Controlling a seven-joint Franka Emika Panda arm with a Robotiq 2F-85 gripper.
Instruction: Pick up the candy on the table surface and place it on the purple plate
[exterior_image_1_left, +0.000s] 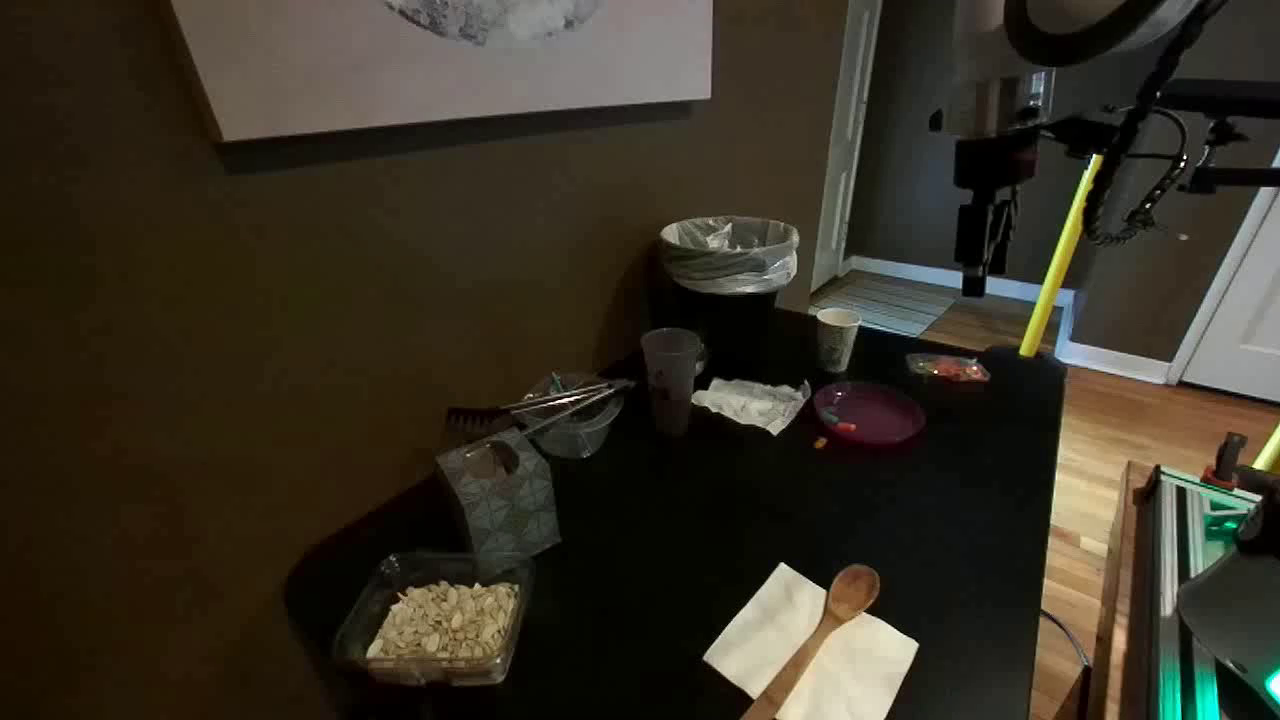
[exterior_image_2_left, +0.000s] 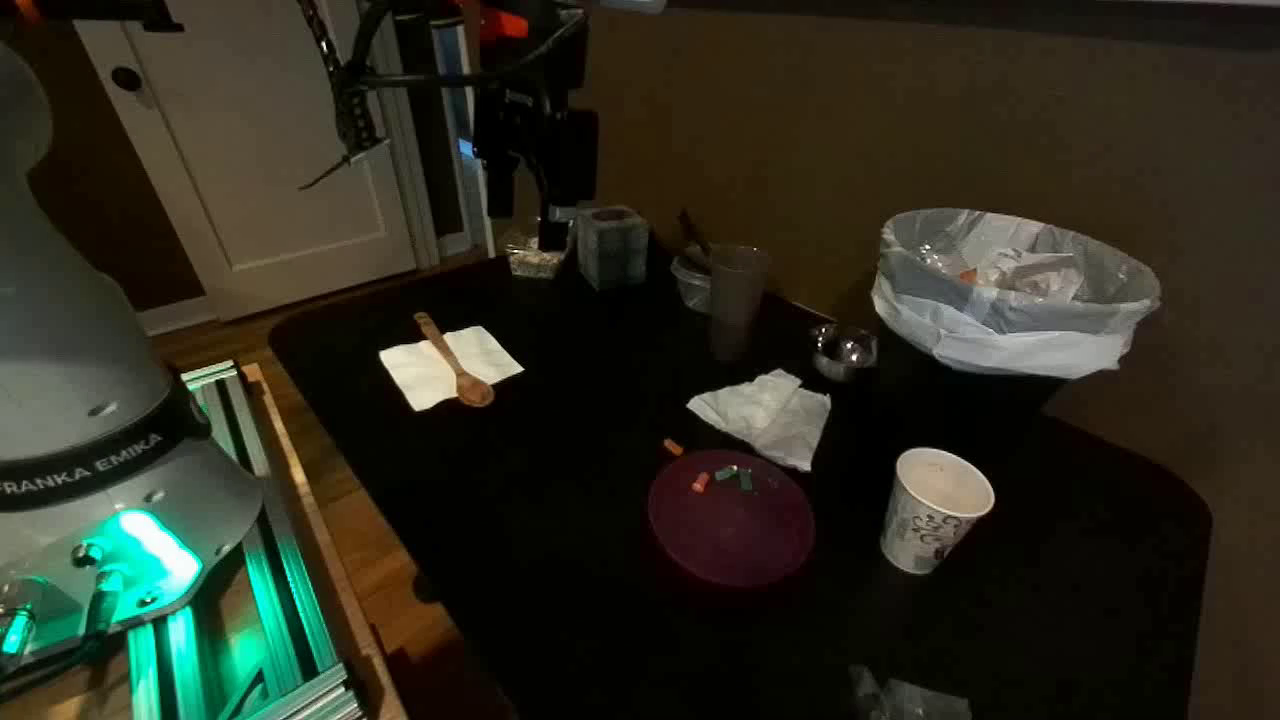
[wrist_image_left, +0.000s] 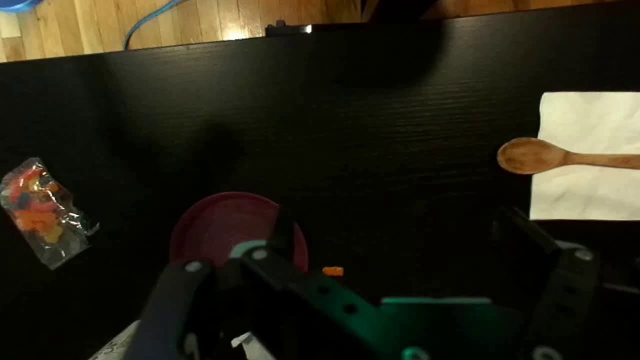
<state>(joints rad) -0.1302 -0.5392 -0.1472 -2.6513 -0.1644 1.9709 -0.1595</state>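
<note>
A small orange candy (wrist_image_left: 333, 271) lies on the black table just outside the rim of the purple plate. It also shows in both exterior views (exterior_image_1_left: 820, 442) (exterior_image_2_left: 673, 447). The purple plate (exterior_image_2_left: 740, 545) is a shallow round dish holding several small orange and green candies near one edge; it shows too in an exterior view (exterior_image_1_left: 885, 425) and, partly hidden by a finger, in the wrist view (wrist_image_left: 225, 220). My gripper (wrist_image_left: 395, 225) is open and empty, its fingers wide apart. In both exterior views the gripper (exterior_image_1_left: 985, 270) (exterior_image_2_left: 530, 215) hangs well above the table.
Near the plate are a crumpled paper (exterior_image_2_left: 765, 415), a paper cup (exterior_image_2_left: 930, 515) and a candy bag (wrist_image_left: 42, 215). A tall tumbler (exterior_image_1_left: 670, 385), metal pot (exterior_image_2_left: 845, 352) and lined bin (exterior_image_1_left: 730, 255) stand near the wall. A wooden spoon (exterior_image_2_left: 455, 365) lies on a napkin (wrist_image_left: 585, 200).
</note>
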